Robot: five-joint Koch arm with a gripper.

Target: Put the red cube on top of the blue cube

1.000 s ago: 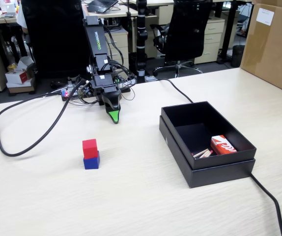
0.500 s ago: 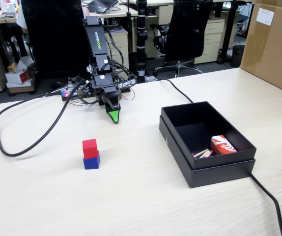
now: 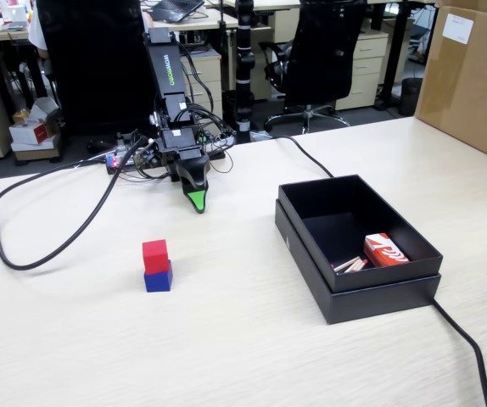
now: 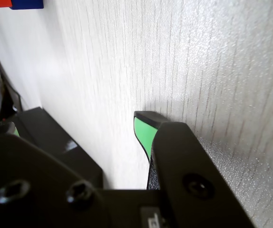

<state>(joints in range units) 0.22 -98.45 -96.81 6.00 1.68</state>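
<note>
claw (image 3: 197, 203) pointing down near table (image 3: 252, 348), holding nothing, gap state unclear | red cube (image 3: 154, 255) sitting atop blue cube (image 3: 158, 278) | wrist view cropping both cubes

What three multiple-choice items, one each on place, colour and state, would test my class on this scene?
1. Where is the red cube?
A in the box
B on the blue cube
C in the hand

2. What colour are the hand's tips?
A green
B yellow
C white

3. What does the hand hold?
A the red cube
B the packet
C nothing

Key: B, the cubes stand stacked on the table; A, green pads show in both views; C, the hand rests apart from the cubes, by the arm's base.
</note>
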